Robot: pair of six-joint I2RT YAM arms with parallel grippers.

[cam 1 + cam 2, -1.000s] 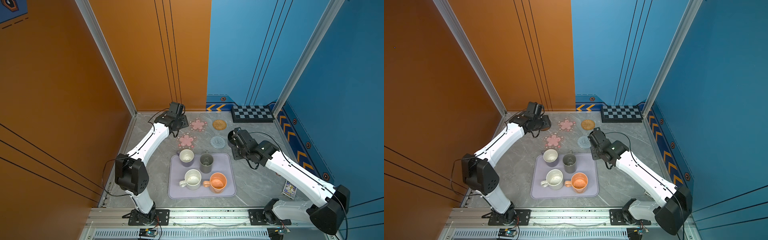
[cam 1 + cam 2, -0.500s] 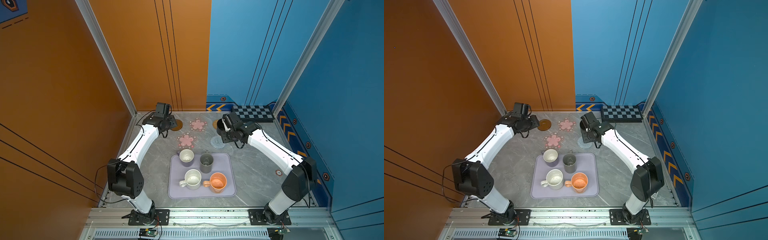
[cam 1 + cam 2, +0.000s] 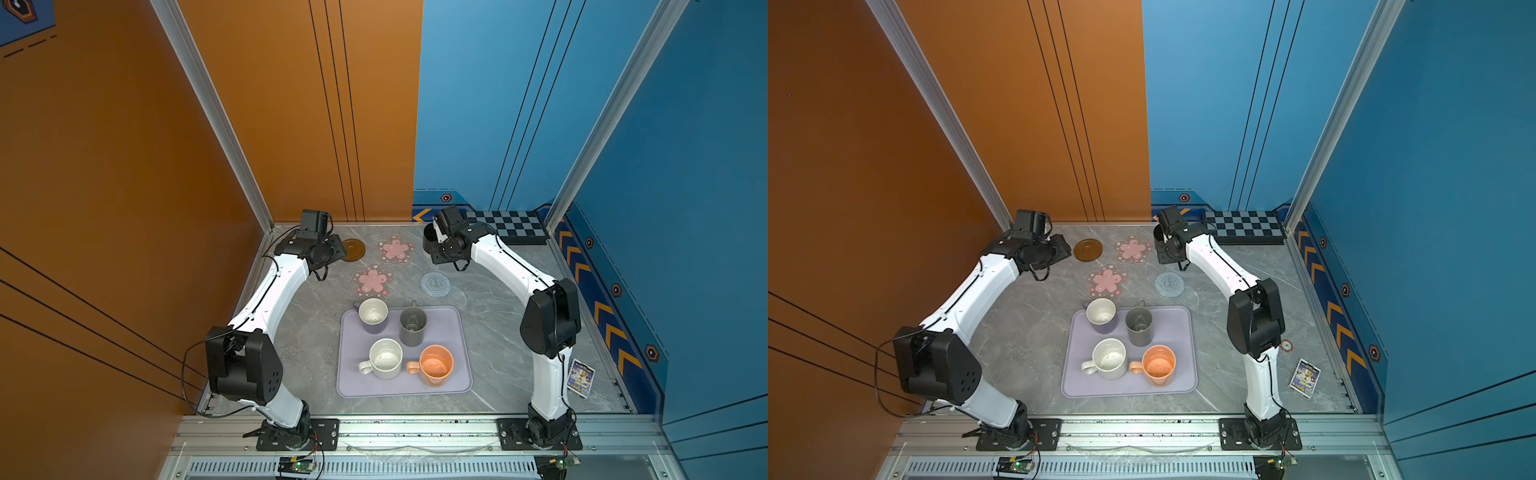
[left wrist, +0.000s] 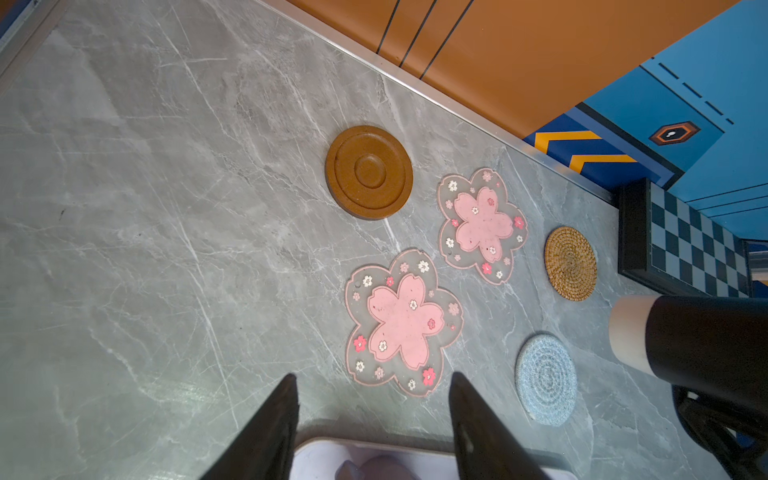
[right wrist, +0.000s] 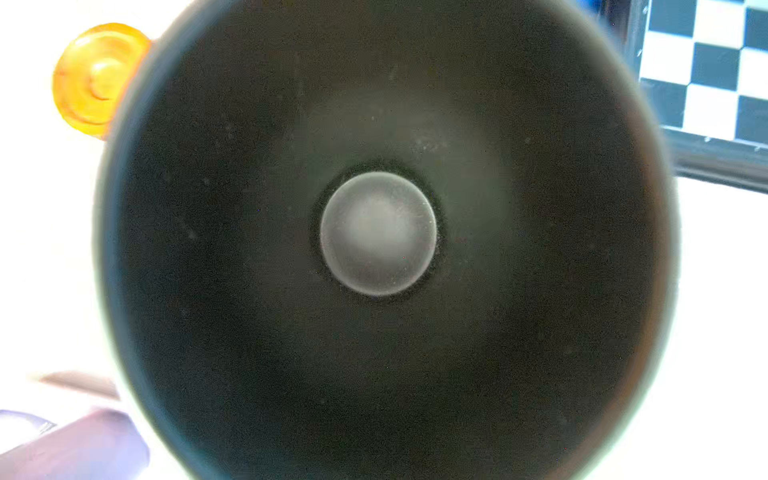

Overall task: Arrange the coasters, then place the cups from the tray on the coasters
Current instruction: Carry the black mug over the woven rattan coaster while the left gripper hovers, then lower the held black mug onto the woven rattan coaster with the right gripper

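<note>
Grey marble table (image 3: 498, 332) is the cell floor. L arm (image 3: 274, 291): base front-left, elbow block low near the front edge, white forearm stretched to the back-left corner, wrist bent twd the middle. R arm (image 3: 507, 266): base front-right, upper link upright, elbow mid-right, forearm angled back and inward, wrist by the back wall just beside the board (image 3: 505, 226). Tray (image 3: 446, 328) lies flat, front-centre btw the two bases. L gripper (image 4: 372, 376) hovers just beside the brown coaster (image 3: 353, 249) in both top views. It's released, jaws apart, table showing btw the fingers (image 4: 274, 424), aimed on a slant twd the front flower coaster (image 3: 372, 280). R gripper (image 3: 438, 243) is clenched on the black mug (image 4: 706, 340); fingers hidden, so grip spot can't tell. R wrist cam looks straight into the mug. Mug is off the tray, at the back, aloft. It covers the tan coaster (image 4: 570, 263) in both top views, but the L wrist view shows them apart. Four mugs stand upright on the tray: lavender mug (image 3: 373, 316) at the far-left corner, grey mug (image 3: 412, 326) beside it, white mug (image 3: 385, 358) and orange mug (image 3: 435, 365) in front, handles left. Coasters lie flat behind the tray: back flower coaster (image 3: 396, 249) next to brown, blue coaster (image 3: 435, 284) nearer the tray. Card (image 3: 581, 378) lies front-right by the R arm.
</note>
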